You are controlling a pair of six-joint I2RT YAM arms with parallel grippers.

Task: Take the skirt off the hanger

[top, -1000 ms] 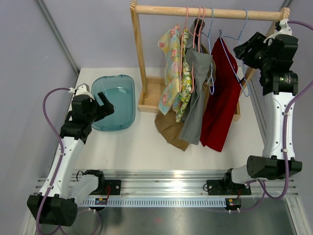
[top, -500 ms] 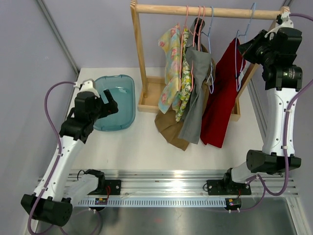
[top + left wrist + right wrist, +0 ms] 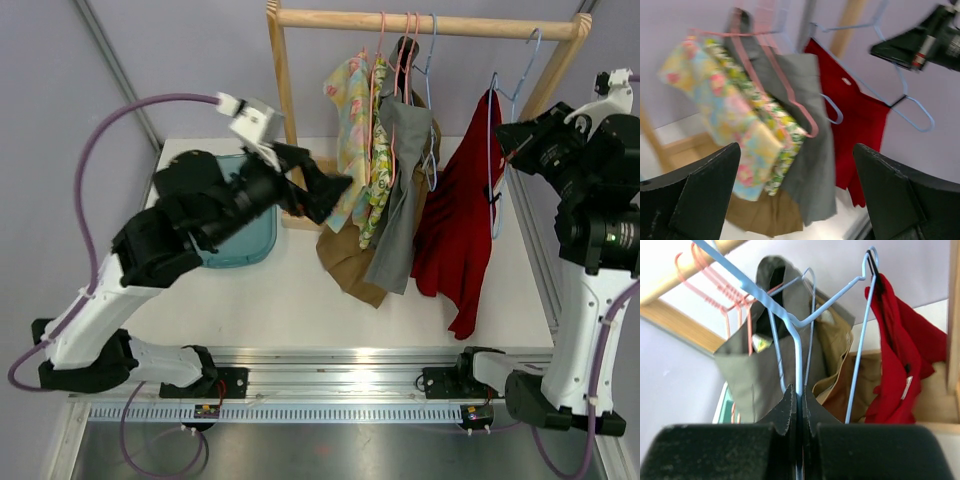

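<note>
The red skirt (image 3: 455,230) hangs clipped to a light blue wire hanger (image 3: 494,150) at the right end of the wooden rack. My right gripper (image 3: 800,400) is shut on that hanger's wire (image 3: 799,355), just below its neck. The skirt (image 3: 895,370) droops at the right of that view. The hanger's hook sits close to the rod; I cannot tell whether it still rests on it. My left gripper (image 3: 328,190) is raised, open and empty, left of the hanging clothes. In the left wrist view the skirt (image 3: 855,115) shows beyond the open left gripper (image 3: 797,195).
The wooden rack (image 3: 420,22) also carries a floral garment (image 3: 352,140), a grey one (image 3: 400,200) and a brown one (image 3: 345,260) on pink and blue hangers. A teal tub (image 3: 255,240) lies at the left, partly under my left arm.
My right gripper closed on the blue hanger and drew it right and nearer, so the skirt hangs lower. My left arm swung up from beside the tub toward the rack.
</note>
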